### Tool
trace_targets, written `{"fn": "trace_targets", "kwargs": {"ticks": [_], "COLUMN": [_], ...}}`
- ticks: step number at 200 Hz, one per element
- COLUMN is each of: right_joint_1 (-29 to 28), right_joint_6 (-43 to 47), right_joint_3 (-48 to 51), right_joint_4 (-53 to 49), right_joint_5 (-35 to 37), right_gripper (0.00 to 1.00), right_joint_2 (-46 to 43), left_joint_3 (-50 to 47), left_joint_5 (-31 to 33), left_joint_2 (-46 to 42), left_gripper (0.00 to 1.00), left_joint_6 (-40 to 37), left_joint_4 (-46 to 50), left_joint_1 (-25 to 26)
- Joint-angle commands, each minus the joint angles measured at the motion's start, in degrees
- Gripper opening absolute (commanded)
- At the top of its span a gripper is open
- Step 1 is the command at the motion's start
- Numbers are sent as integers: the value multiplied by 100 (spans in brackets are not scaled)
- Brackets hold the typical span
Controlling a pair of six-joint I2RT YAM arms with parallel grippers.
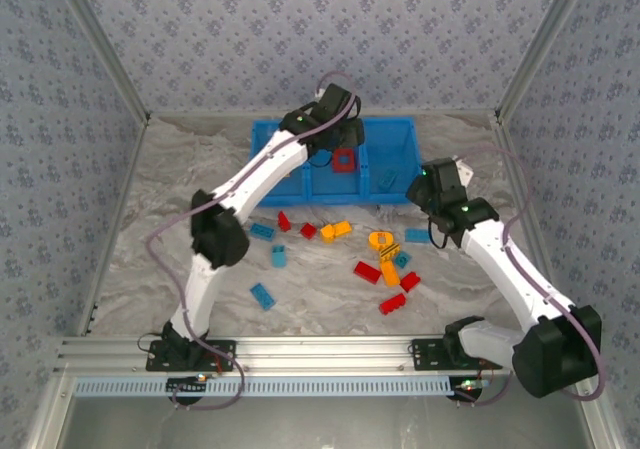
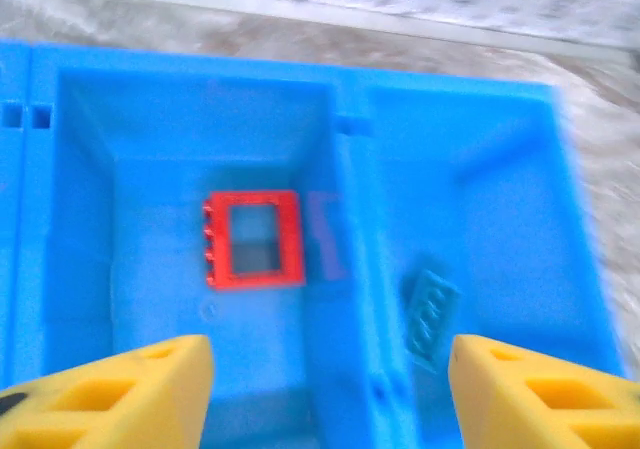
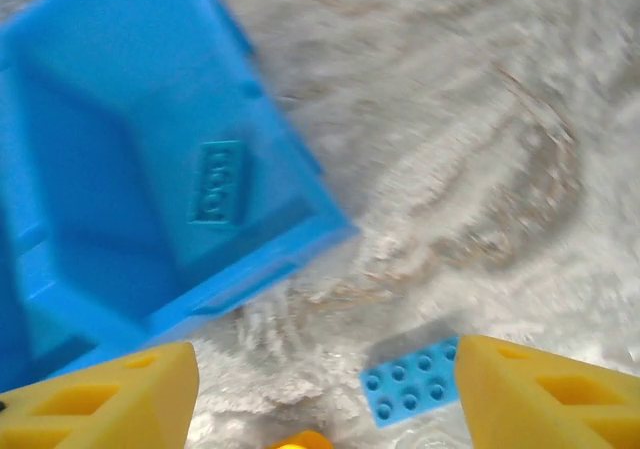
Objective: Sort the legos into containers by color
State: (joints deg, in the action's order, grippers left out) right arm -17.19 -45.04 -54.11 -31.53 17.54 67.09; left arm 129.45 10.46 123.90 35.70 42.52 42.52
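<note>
Yellow fingers (image 2: 110, 394) of left hand (image 2: 330, 389) sit nearest the lens, spread wide, released, nothing between them. The hand hovers over bright blue plastic bin (image 2: 345, 169), three compartments side by side, at far side of grey-white marbled counter (image 1: 150, 219). Red rectangular plastic frame (image 2: 253, 239) lies flat in the middle compartment. Small light blue plastic plate (image 2: 430, 314) lies in the right compartment, near the divider. Right hand (image 3: 325, 399) is also released, its fingers (image 3: 100, 399) apart and empty, above the counter just off the bin's near right corner. Light blue studded brick (image 3: 415, 384) lies on the counter under it, apart from the bin. Loose red bricks (image 1: 367, 271), orange-yellow bricks (image 1: 336, 231) and light blue bricks (image 1: 263, 295) are scattered on the counter in front of the bin, between the arms.
</note>
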Motion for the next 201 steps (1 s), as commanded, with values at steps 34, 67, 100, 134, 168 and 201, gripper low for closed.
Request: {"fn": "trace_targets", "kwargs": {"ticks": [34,67,100,134,168,201], "right_joint_1": [854,875,874,861,858,850], "right_joint_6": [-2246,-3213,-3811,-4186,-4245,-4292], "right_joint_3": [-106,-37,-63,184,134,234], "right_joint_4": [-980,-750,-799,-417,-319,-10], "right_joint_5": [-1166,-1506,-1739,-1877,-1927,-2047], "right_gripper": [74,75,75,75,72,60], "right_joint_2": [1046,1571,2060,2224,2533,2821], "left_joint_3": [-4310,-5923,-6650,-6766,-6722,-6719], "left_joint_5": [-1614,-1876,-1442,-1265,-1196,-1123], "left_joint_2": [-3323,-4450,-5033,-5225,-5231,-5303], "left_gripper": [98,97,96,96,95,94], "left_joint_6": [-1480,-1379,-1067,-960,-969,-951], "left_joint_4": [-2397,-2467,-2305,-2188,-2135,-2114], "left_joint_1": [818,1320,1728,1856,1865,1865]}}
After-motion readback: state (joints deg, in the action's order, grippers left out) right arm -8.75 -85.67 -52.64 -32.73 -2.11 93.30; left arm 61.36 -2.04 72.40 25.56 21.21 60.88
